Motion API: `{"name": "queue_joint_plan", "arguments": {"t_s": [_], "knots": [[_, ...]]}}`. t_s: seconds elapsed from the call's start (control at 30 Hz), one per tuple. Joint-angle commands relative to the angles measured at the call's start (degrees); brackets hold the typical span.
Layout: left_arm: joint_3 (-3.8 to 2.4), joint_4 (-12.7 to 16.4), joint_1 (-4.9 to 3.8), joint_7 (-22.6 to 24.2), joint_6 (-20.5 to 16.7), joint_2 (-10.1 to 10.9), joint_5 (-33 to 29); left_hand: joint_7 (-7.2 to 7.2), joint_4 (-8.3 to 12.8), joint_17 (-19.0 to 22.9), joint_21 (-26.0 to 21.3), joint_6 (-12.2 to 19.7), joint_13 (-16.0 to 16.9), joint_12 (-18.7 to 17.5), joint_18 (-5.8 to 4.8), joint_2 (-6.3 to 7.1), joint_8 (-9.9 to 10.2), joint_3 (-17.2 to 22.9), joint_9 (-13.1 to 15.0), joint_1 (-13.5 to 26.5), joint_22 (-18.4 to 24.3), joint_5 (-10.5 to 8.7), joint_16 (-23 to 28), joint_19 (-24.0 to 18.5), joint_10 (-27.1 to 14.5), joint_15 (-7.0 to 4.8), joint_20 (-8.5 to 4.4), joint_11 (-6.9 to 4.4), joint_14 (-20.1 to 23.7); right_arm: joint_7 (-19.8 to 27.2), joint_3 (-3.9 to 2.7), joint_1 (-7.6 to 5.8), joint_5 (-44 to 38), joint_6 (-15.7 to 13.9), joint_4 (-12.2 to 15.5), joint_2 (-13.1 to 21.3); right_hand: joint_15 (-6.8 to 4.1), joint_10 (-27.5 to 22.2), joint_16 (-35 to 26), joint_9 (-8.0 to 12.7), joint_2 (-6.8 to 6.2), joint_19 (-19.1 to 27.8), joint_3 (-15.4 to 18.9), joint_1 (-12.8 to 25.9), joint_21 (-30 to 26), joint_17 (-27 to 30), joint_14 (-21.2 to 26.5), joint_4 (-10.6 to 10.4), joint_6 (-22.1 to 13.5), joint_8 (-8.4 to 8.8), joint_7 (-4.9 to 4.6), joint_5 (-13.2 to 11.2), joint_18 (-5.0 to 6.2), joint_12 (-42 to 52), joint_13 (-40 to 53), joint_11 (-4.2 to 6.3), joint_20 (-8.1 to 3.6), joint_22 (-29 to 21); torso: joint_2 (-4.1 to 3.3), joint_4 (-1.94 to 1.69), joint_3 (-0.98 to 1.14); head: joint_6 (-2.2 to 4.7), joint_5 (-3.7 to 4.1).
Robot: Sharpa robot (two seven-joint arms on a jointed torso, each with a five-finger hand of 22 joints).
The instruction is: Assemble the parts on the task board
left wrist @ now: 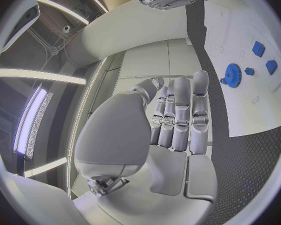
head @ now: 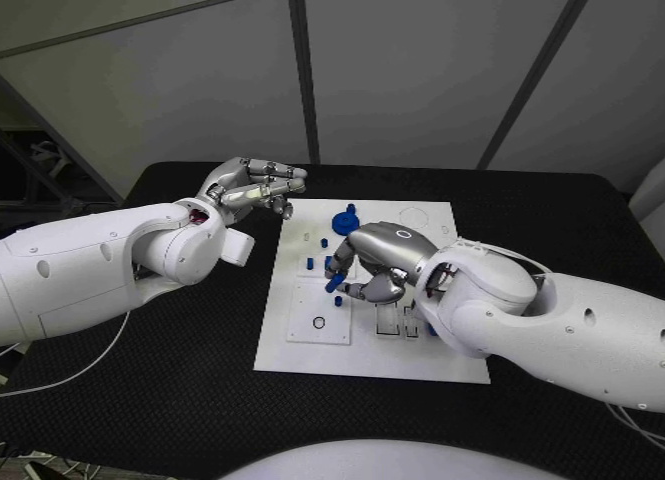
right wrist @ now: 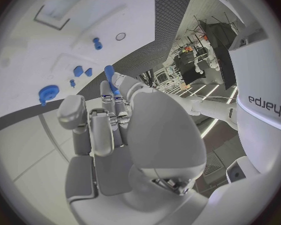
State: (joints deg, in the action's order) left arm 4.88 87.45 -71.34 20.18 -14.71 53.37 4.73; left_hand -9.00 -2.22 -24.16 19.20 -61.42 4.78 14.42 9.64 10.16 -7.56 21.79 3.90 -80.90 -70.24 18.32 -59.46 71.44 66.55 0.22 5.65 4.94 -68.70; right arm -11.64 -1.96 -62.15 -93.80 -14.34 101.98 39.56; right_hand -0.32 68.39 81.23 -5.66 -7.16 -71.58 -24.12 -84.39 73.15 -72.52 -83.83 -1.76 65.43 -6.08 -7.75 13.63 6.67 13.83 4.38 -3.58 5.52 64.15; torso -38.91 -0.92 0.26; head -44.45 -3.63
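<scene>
The white task board [head: 419, 355] lies in the middle of the black table. My right hand [head: 373, 262] hovers over the board's middle and pinches a slim blue peg [head: 337, 283] that points down toward the board; in the right wrist view the peg [right wrist: 110, 77] sticks out between the fingertips of that hand [right wrist: 109, 120]. A blue gear [head: 345, 218] stands at the board's far side, with small blue pieces [head: 321, 241] beside it. My left hand [head: 253, 188] hangs off the board's far left corner, fingers curled in and holding nothing. The left wrist view shows the gear [left wrist: 233, 75] and two blue blocks [left wrist: 258, 48].
A small black ring [head: 319, 322] lies in a square recess near the board's left front. Grey slotted fixtures [head: 394, 322] sit under my right forearm. Bare black table [head: 174, 380] surrounds the board on the left and front.
</scene>
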Motion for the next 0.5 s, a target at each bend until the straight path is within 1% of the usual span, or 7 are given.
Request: {"name": "queue_joint_plan", "arguments": {"t_s": [0.03, 0.1, 0.17, 0.27, 0.37, 0.5], "knots": [[-0.03, -0.08, -0.08, 0.14, 0.87, -0.27, -0.54, -0.02, 0.13, 0.1, -0.34, 0.09, 0.06, 0.32, 0.75, -0.5, -0.11, -0.17, 0.0, 0.01, 0.1, -0.22, 0.27, -0.28, -0.39, 0.05, 0.15, -0.09, 0.27, 2.27, 0.92, 0.27, 1.14, 1.08, -0.54, -1.47, -0.41, 0.36, 0.12, -0.07, 0.31, -0.18, -0.37, -0.41, 0.0, 0.14, -3.0, 0.04, 0.47, -0.12, -0.1, 0.42, -0.6, -0.43, 0.04, -0.12, -0.02, -0.12, -0.08, 0.02, -0.02, -0.07, -0.3], [-0.03, -0.11, -0.08, 0.14, 0.9, -0.37, -0.57, -0.02, 0.13, 0.1, -0.34, 0.09, 0.06, 0.32, 0.75, -0.5, -0.11, -0.17, 0.0, 0.01, 0.1, -0.22, 0.27, -0.28, -0.39, 0.05, 0.15, -0.09, 0.27, 2.62, 1.4, 0.56, 1.19, 1.39, -0.99, -2.39, -0.4, 0.35, 0.11, -0.07, 0.32, -0.16, -0.38, -0.41, -0.01, 0.17, -2.99, 0.05, 0.46, -0.1, -0.11, 0.47, -0.59, -0.46, 0.04, -0.13, -0.02, -0.13, -0.06, 0.11, 0.05, -0.19, -0.52], [-0.03, -0.12, -0.08, 0.12, 0.92, -0.42, -0.59, -0.02, 0.13, 0.1, -0.34, 0.09, 0.06, 0.32, 0.75, -0.5, -0.11, -0.17, 0.0, 0.01, 0.1, -0.22, 0.27, -0.28, -0.39, 0.05, 0.15, -0.09, 0.27, 2.85, 1.69, 0.79, 1.22, 1.64, -1.51, -3.07, -0.4, 0.35, 0.11, -0.07, 0.32, -0.16, -0.38, -0.41, -0.01, 0.17, -2.99, 0.05, 0.46, -0.1, -0.11, 0.47, -0.59, -0.46, 0.04, -0.13, -0.02, -0.13, -0.1, 0.13, 0.07, -0.29, -0.69], [-0.03, -0.12, -0.08, 0.1, 0.95, -0.49, -0.61, -0.02, 0.13, 0.1, -0.34, 0.09, 0.06, 0.32, 0.75, -0.5, -0.11, -0.17, 0.0, 0.01, 0.1, -0.22, 0.27, -0.28, -0.39, 0.05, 0.15, -0.09, 0.27, 3.04, 2.1, 1.02, 1.13, 1.96, -2.39, -3.83, -0.39, 0.34, 0.16, -0.07, 0.33, -0.12, -0.43, -0.42, -0.02, 0.09, -3.0, 0.1, 0.44, -0.06, -0.14, 0.59, -0.59, -0.54, 0.04, -0.15, -0.02, -0.16, -0.05, 0.06, 0.03, -0.37, -0.75], [-0.03, -0.14, -0.09, 0.08, 0.99, -0.53, -0.62, -0.02, 0.13, 0.1, -0.34, 0.09, 0.06, 0.32, 0.75, -0.5, -0.11, -0.17, 0.0, 0.01, 0.1, -0.22, 0.27, -0.28, -0.39, 0.05, 0.15, -0.09, 0.27, 3.1, 2.7, 1.15, 0.77, 2.22, -3.35, -4.39, -0.38, 0.34, 0.13, -0.07, 0.34, -0.12, -0.46, -0.43, -0.01, 0.16, -2.99, 0.14, 0.42, -0.03, -0.15, 0.68, -0.59, -0.59, 0.05, -0.17, -0.02, -0.15, 0.0, 0.0, 0.03, -0.49, -0.89], [-0.03, -0.17, -0.09, 0.06, 1.03, -0.55, -0.63, -0.02, 0.13, 0.1, -0.34, 0.09, 0.06, 0.32, 0.75, -0.5, -0.11, -0.17, 0.0, 0.01, 0.1, -0.22, 0.27, -0.28, -0.39, 0.05, 0.15, -0.09, 0.27, 3.11, 3.08, 1.28, 0.24, 2.54, -4.32, -5.04, -0.38, 0.34, 0.13, -0.07, 0.34, -0.12, -0.46, -0.43, -0.01, 0.16, -2.99, 0.14, 0.42, -0.03, -0.15, 0.68, -0.59, -0.59, 0.05, -0.17, -0.02, -0.15, -0.04, 0.04, 0.08, -0.64, -1.14]]}}
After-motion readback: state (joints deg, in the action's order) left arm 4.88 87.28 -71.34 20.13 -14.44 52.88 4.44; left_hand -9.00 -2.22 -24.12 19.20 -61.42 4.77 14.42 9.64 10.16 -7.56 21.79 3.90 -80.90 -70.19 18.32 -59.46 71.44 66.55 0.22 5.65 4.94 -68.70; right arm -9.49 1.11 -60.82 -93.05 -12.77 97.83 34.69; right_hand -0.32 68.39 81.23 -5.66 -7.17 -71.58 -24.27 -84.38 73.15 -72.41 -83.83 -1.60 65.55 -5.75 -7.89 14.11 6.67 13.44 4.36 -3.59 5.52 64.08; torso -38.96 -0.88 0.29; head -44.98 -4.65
